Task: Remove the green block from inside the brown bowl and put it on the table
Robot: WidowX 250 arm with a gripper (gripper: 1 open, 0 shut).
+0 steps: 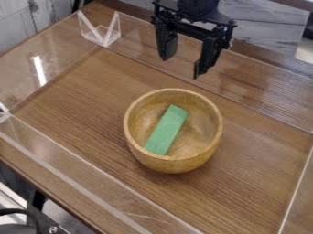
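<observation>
Green block (167,128) seen lying inside brown bowl (174,131), frame centre, on table (86,101). Gripper (184,53) held above at top, fingers spread wide, nothing grasped.

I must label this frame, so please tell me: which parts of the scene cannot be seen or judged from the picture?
- Arm above the gripper: cut off by the top edge of the camera view.
- Underside of the green block: hidden against the bowl, so how it rests is unclear.
- Table corners on the right and bottom: cut off by the edges.
- Background items at top right: blurred behind the acrylic wall.
</observation>
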